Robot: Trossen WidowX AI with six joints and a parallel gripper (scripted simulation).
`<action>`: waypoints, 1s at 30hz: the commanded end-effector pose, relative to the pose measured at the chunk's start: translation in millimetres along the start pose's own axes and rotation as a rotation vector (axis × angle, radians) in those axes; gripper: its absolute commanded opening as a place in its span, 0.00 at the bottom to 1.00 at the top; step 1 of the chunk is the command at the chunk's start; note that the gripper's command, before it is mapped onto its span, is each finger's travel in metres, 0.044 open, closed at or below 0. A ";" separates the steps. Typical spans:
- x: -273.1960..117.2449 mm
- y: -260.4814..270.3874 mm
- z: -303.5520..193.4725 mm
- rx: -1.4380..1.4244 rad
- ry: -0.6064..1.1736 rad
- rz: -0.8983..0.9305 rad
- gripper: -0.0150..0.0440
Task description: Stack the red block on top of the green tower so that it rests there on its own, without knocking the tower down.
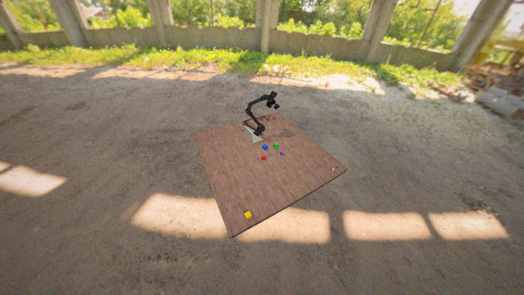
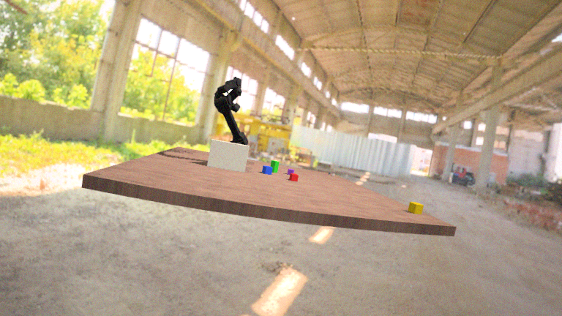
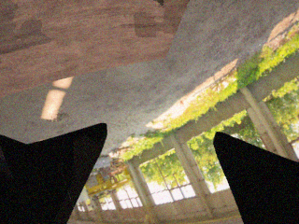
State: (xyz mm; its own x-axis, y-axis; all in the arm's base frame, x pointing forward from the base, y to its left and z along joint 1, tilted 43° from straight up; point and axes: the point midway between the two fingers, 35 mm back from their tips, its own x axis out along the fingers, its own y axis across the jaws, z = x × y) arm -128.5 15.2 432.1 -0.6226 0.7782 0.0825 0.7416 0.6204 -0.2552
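- Yellow block [image 1: 248,215] sits nearest us, irrelevant.
- Red block [image 1: 263,157] lies on table [image 1: 239,183], well below and forward of raised fingers [image 1: 272,103].
- We see fingers wide open, empty.

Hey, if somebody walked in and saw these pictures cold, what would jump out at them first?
Probably the black arm rearing up from its pale base at the far side of a wooden board, its open gripper raised high and holding nothing. Next, the bright little blocks in front of the base: the green tower, a blue block, a purple block and the red block, with a lone yellow block far off at a corner.
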 end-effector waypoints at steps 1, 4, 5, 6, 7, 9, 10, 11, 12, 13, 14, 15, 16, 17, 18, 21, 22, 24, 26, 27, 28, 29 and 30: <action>0.5 0.8 -0.2 0.004 -0.001 0.002 0.98; 7.7 12.5 -3.6 0.056 -0.008 0.035 1.00; 11.8 19.7 -5.4 0.088 -0.013 0.055 1.00; 16.5 28.6 -7.5 0.127 -0.017 0.079 1.00; 21.4 38.5 -9.7 0.170 -0.022 0.106 1.00; 30.4 58.9 -13.3 0.255 -0.028 0.160 1.00; 34.3 69.4 -14.8 0.298 -0.030 0.187 1.00; 37.5 81.0 -15.3 0.343 -0.030 0.222 1.00; 40.4 93.2 -15.6 0.391 -0.028 0.260 1.00; 42.8 105.5 -15.7 0.438 -0.026 0.297 1.00; 44.7 117.8 -15.5 0.485 -0.023 0.335 1.00; 46.1 129.2 -15.0 0.529 -0.020 0.369 1.00; 46.9 138.6 -14.5 0.565 -0.016 0.398 1.00; 47.4 145.9 -14.2 0.594 -0.013 0.420 1.00; 48.0 154.2 -14.0 0.629 -0.008 0.444 1.00; 48.2 185.4 -13.5 0.762 0.013 0.531 1.00; 47.8 195.3 -13.6 0.806 0.022 0.556 1.00; 46.0 215.1 -13.5 0.896 0.043 0.607 1.00; 42.9 234.9 -12.8 0.985 0.067 0.658 1.00; 40.8 244.7 -12.2 1.030 0.081 0.682 1.00; 38.4 254.4 -11.4 1.075 0.095 0.707 1.00; 35.7 264.1 -10.5 1.120 0.110 0.731 1.00; 32.7 273.7 -9.5 1.165 0.126 0.755 1.00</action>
State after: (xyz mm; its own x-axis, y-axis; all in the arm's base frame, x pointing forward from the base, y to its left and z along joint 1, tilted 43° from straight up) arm 32.0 200.5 383.6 -0.1401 0.9382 -0.3165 0.3362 -0.2556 -0.9064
